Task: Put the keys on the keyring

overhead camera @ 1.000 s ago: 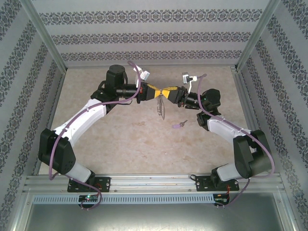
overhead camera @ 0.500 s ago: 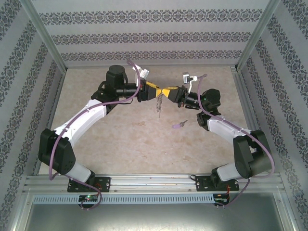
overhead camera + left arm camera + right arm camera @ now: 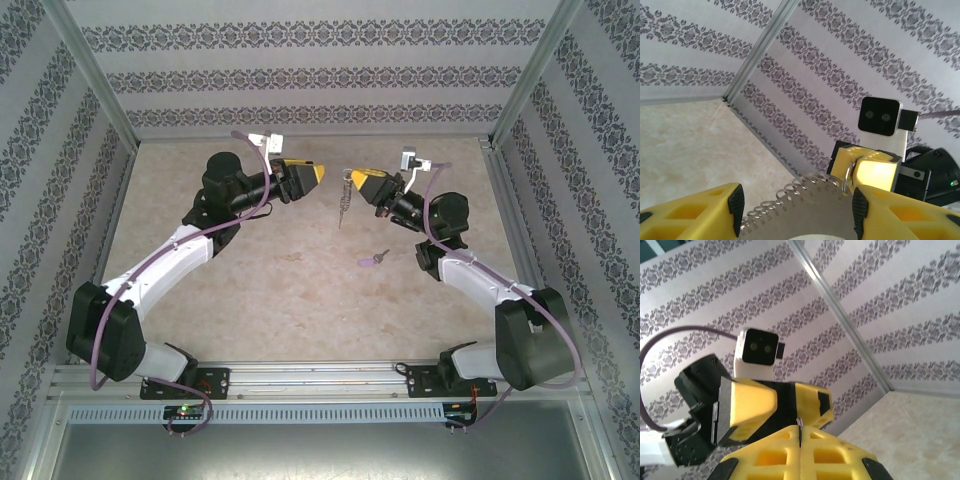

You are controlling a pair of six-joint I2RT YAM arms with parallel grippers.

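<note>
The keyring [image 3: 344,203] is hard to read from above: a thin dark sliver hanging from the tips of the right hand [image 3: 356,181], clear of the table [image 3: 250,290], its loop and links blurring together. The right wrist camera hides it almost wholly. Its yellow fingers [image 3: 765,457] are pressed together, and only a hairline of metal shows at the seam, so the right hand is clamped on the keyring.

The left wrist camera gives the best look. A grey arc edged with small links is cut off by the bottom of the frame, and a small ring at its end is pinched in the right hand's tips. There the arc seems to sit in the gap between the left hand's fingers [image 3: 700,215], and contact cannot be judged. The overhead view shows the left hand [image 3: 316,176] just beside the keyring and apart from it, its jaws spread and holding nothing.

The key [image 3: 372,260] lies on the table, nearer the arm bases than the right hand, with its lilac head towards the left arm. Its blade is too small to make out. Patterned walls [image 3: 300,75] enclose the table.
</note>
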